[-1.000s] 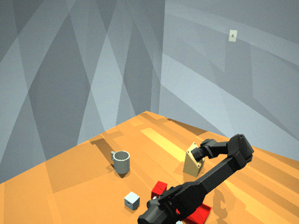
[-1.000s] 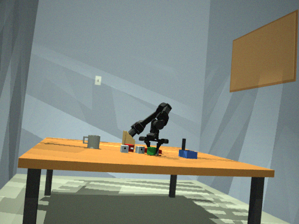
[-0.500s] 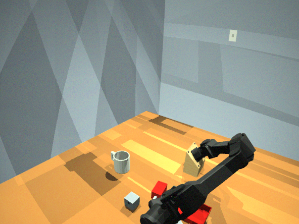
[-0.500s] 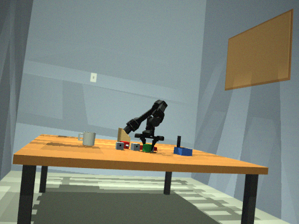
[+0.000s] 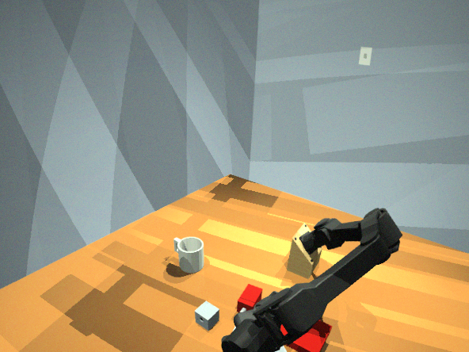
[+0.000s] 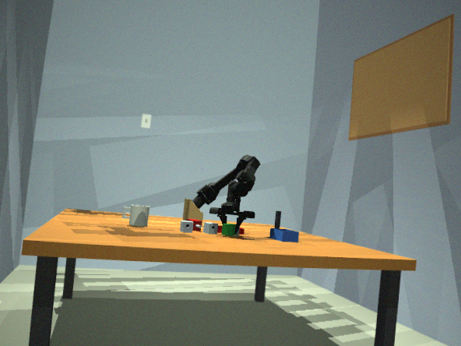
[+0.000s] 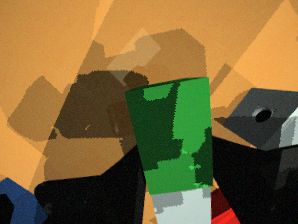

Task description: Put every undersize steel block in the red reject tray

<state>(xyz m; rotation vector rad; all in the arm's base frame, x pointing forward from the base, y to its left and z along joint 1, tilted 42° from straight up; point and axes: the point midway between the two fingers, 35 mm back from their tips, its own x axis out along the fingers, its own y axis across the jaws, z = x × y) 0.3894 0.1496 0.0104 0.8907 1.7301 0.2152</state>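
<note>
The gripper (image 6: 232,230) (image 7: 169,139) is pinching the green gauge (image 6: 228,229) (image 7: 172,135), which sits low over the table (image 6: 156,249), in front of the red tray (image 5: 310,337) (image 6: 241,231) in the exterior view. Whether the gauge's pin is in a hole, I cannot tell. To the tray's left in that view is a steel block (image 6: 210,227) (image 7: 257,117), its bore showing; farther left is another block (image 5: 207,315) (image 6: 186,226), also with its bore showing. Between these blocks, and behind them, is a red block (image 5: 249,297) (image 6: 195,224). Well left of the tray stands a mug (image 5: 192,254) (image 6: 139,216); to its right is a blue box (image 6: 284,234) with a dark post (image 6: 277,220). The tray's contents are mostly hidden by the arm (image 5: 301,305) (image 6: 234,187).
</note>
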